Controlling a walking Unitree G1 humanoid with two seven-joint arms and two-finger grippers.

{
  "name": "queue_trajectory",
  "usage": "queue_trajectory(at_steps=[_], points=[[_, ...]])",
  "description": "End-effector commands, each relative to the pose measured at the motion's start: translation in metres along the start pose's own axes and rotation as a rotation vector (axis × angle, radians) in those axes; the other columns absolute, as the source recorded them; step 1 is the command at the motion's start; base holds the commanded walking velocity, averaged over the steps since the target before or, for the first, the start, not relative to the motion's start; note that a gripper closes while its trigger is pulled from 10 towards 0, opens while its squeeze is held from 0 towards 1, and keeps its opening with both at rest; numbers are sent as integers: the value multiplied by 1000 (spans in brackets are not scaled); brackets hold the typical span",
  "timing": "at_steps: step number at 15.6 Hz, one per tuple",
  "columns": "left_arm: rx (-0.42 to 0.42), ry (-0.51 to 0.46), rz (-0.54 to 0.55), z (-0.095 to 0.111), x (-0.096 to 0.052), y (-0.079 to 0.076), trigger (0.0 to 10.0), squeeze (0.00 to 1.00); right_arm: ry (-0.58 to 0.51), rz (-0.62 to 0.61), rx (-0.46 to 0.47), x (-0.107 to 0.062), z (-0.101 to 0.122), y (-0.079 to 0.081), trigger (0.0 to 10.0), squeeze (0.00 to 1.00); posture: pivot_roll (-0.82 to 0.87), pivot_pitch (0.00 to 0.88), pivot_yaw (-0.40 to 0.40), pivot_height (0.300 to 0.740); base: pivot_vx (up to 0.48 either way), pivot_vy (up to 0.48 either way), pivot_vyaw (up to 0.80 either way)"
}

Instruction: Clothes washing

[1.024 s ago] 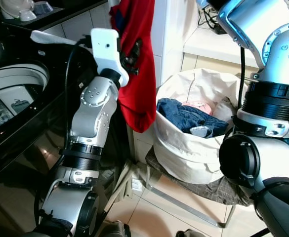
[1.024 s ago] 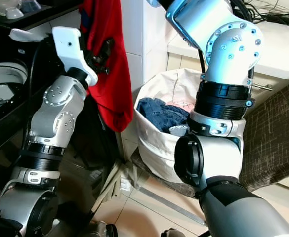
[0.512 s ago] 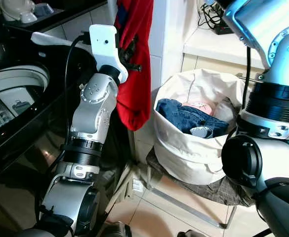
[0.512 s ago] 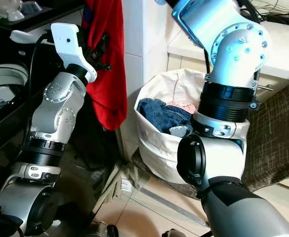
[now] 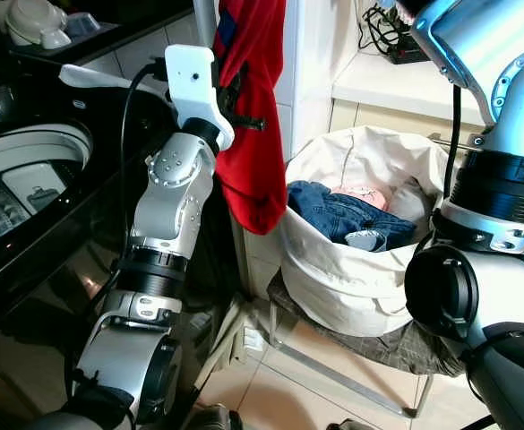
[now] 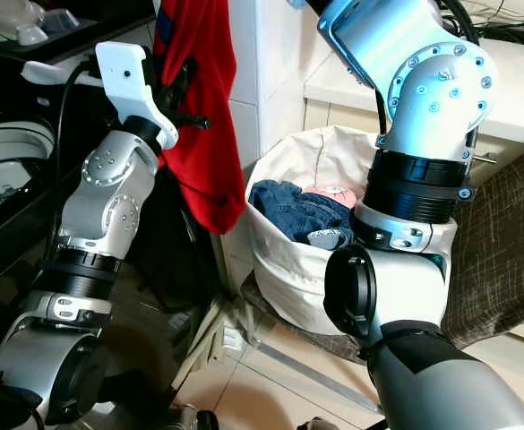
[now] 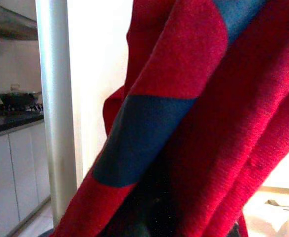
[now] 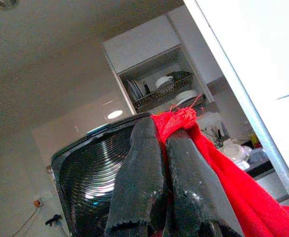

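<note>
This is looking like a home kitchen that is also serving as a laundry corner. A top-loading washing machine [image 5: 24,179] is standing open beside a white tiled wall [image 5: 311,54], and a cloth laundry basket [image 5: 360,269] is holding clothes. A dish rack [image 8: 166,89] and a pot [image 7: 18,97] on a dark counter are showing the kitchen.

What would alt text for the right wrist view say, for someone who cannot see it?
Seen from the wrist, the right gripper has its two black fingers pressed together on a bunched edge of a red garment, which trails away below. Behind them are the raised dark lid of a washing machine, a dish rack with plates, and a pale ceiling.
</note>
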State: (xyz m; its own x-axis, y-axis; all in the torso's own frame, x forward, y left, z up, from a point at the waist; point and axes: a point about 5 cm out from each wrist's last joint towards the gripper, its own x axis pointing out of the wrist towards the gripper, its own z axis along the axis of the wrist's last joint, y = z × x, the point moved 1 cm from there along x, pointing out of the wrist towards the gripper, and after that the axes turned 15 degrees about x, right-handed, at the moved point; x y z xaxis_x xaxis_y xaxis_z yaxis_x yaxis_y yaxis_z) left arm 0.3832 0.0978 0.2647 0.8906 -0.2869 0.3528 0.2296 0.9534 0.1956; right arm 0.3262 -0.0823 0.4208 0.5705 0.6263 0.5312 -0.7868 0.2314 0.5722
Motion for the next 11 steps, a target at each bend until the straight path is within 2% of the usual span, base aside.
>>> queue_trajectory(at_steps=[1, 2, 3, 4, 6, 7, 8, 10, 11], points=[[11, -19, 28, 7, 4, 9, 0, 0, -17, 6, -24, -3, 2, 4, 0, 0, -139, 0, 130, 740, 0, 0, 0], [25, -20, 53, 9, 6, 16, 0, 0, -15, -15, -36, -5, 1, 2, 10000, 0, -138, 0, 132, 740, 0, 0, 0], [36, -20, 64, 10, 6, 19, 0, 0, -14, -29, -44, -7, 1, 1, 10000, 1000, -136, 0, 133, 740, 0, 0, 0], [46, -18, 75, 10, 6, 23, 0, 0, -16, -34, -37, -9, 0, 0, 10000, 1000, -135, 0, 133, 740, 0, 0, 0], [92, 7, 137, 9, 6, 44, 0, 0, -5, -86, -30, -26, -9, -13, 10000, 1000, -127, 0, 135, 740, 0, 0, 0], [121, 22, 164, 11, 11, 56, 0, 0, 42, -146, -116, -38, -15, -21, 10000, 1000, -123, 0, 133, 740, 0, 0, 0], [207, 39, 199, 20, 21, 74, 0, 0, 104, -243, -216, -53, -23, -33, 10000, 0, -126, 0, 141, 740, 0, 0, 0], [346, 78, 285, 39, 31, 108, 0, 0, 197, -325, -283, -68, -38, -44, 10000, 0, -133, 0, 150, 740, 0, 0, 0], [470, 115, 347, 52, 32, 128, 0, 0, 267, -345, -316, -76, -50, -47, 10000, 0, -142, 0, 162, 740, 0, 0, 0]])
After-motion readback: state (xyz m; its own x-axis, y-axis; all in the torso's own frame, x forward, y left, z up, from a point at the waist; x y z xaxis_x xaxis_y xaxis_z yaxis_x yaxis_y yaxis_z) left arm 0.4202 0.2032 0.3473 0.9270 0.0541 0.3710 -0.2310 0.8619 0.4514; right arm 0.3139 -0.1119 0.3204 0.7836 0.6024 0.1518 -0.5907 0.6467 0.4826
